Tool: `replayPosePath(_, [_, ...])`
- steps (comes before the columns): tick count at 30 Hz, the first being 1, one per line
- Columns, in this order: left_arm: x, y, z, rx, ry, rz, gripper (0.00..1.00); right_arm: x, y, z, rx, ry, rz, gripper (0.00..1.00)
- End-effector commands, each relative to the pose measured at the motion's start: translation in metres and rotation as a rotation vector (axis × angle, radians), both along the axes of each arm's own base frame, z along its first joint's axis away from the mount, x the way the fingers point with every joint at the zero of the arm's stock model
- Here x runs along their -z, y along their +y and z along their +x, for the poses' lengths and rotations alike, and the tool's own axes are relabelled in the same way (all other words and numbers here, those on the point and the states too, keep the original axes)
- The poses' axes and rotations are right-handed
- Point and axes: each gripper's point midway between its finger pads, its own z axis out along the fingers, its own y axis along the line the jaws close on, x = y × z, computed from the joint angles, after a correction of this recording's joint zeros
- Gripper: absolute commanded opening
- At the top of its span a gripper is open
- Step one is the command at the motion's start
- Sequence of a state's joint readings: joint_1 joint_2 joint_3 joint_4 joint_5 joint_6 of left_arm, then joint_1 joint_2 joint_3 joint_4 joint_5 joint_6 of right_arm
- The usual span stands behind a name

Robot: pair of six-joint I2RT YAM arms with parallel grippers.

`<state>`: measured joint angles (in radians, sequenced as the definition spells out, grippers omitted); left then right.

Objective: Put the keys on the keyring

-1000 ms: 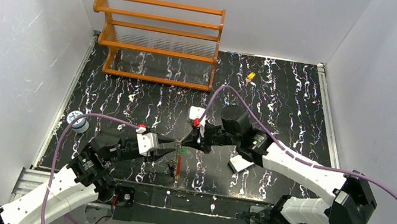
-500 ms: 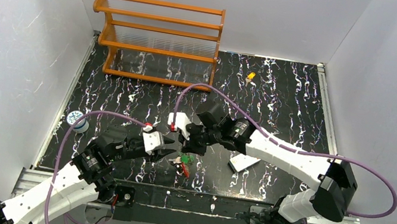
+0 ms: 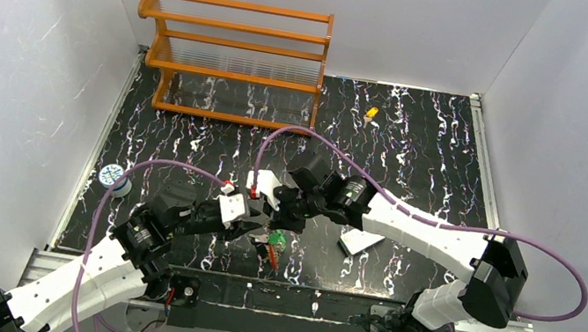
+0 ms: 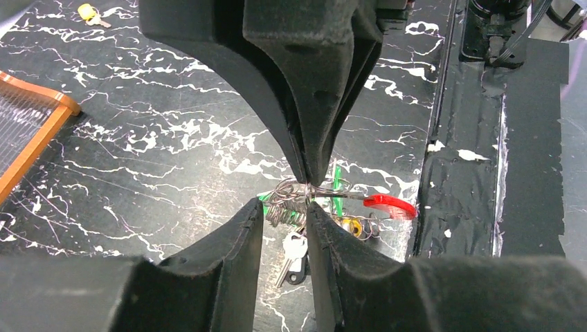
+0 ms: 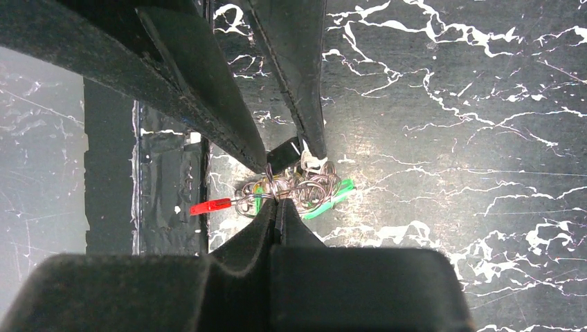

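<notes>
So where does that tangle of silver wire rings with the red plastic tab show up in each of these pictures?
Top external: the tangle of silver wire rings lies just below and left of centre.
Left wrist: the tangle sits near the centre, slightly low.
Right wrist: the tangle sits near the centre.
Shared landmark: its red plastic tab, pointing right in the left wrist view, left in the right wrist view, and a small red fleck from above.

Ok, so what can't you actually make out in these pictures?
- Top view: keyring bundle too small; separate rings and keys unreadable.
- Left wrist view: whether the left gripper pinches the bundle or only flanks it; its fingers hide the contact.
- Right wrist view: which ring the shut right gripper pinches; tangled wire hides it.
- Top view: yellow key far back, too small for detail.
</notes>
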<state>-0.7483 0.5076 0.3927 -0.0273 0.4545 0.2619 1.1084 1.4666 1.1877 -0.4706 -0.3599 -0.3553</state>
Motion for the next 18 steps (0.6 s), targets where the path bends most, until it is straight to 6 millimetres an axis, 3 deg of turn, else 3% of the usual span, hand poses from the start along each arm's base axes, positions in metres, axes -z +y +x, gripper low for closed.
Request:
replayPosePath(1, [-0.015,-0.005,-0.003,0.034,-0.013,-0.021,0.28,-0.03,0.02,0.001,-0.019,-0.031,0.101,0.01])
replayPosePath(10, [-0.029,0.001,-0.002,0.004,-0.073,-0.071,0.29,-0.022,0.017,0.005,0.005,-0.043,0.078,0.01])
replayPosePath(18, [-0.016,-0.006,-0.004,0.041,-0.011,-0.031,0.26,-0.029,0.019,0.002,-0.006,-0.04,0.103,0.01])
